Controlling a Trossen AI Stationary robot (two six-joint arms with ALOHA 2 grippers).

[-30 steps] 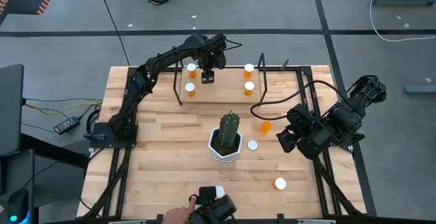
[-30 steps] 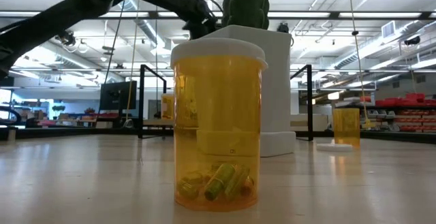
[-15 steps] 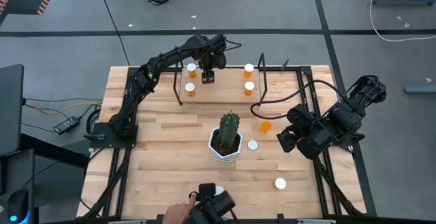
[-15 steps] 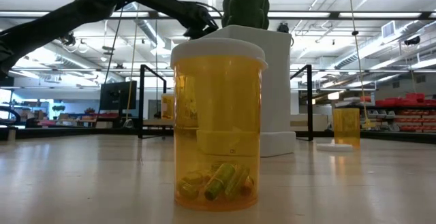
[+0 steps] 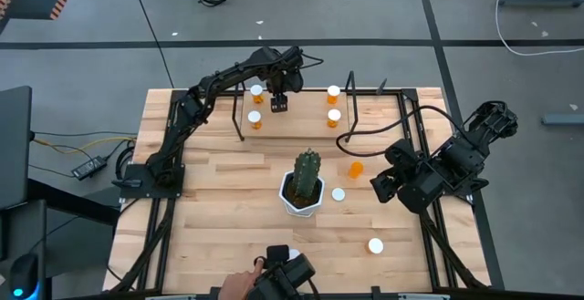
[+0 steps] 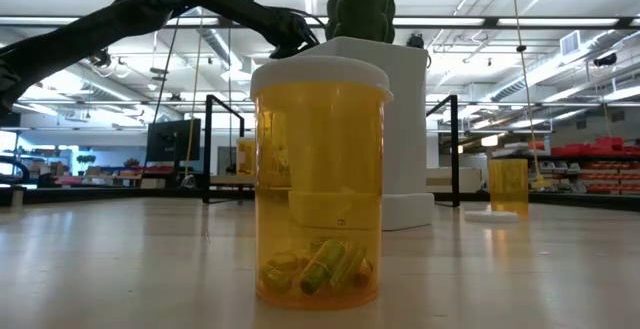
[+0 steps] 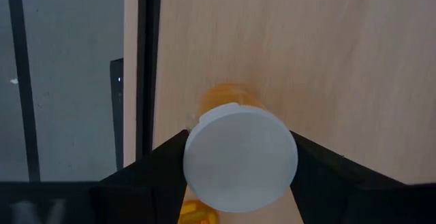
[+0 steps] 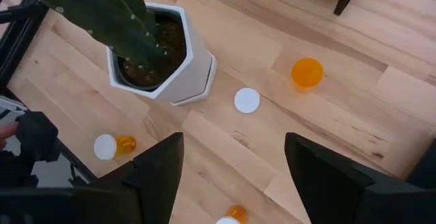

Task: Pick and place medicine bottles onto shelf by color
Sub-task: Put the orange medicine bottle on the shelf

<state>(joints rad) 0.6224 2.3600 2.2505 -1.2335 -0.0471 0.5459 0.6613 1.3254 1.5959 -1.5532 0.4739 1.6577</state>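
The left gripper (image 5: pixel 279 105) is over the shelf (image 5: pixel 297 127), at about 12 o'clock of the table in the high view. In the left wrist view its two dark fingers (image 7: pixel 158 161) press on both sides of a white-capped bottle (image 7: pixel 240 158), so it is grasping this bottle, with the light wood of the shelf board under it. I judge that the step in hand is the placing: the bottle is carried over the shelf but not yet let go.

Around the gripper, two bottles (image 5: pixel 255 119) stand at its 9 o'clock side on the shelf, and two more bottles (image 5: pixel 334 116) stand at its 3 o'clock side.

The next move, as I think, calls for lowering the bottle straight down until its bottom sits on the board, near the left pair, and then opening the fingers without pushing the neighbours.

The right gripper (image 8: pixel 231 163) waits at 3 o'clock of the table, its fingers spread and holding nothing. Below it an open orange bottle (image 8: pixel 306 72) stands near a loose white cap (image 8: pixel 246 101), beside the cactus pot (image 8: pixel 167 67). Another capped bottle (image 6: pixel 320 179) stands at 6 o'clock, near a person's hand (image 5: pixel 239 286).
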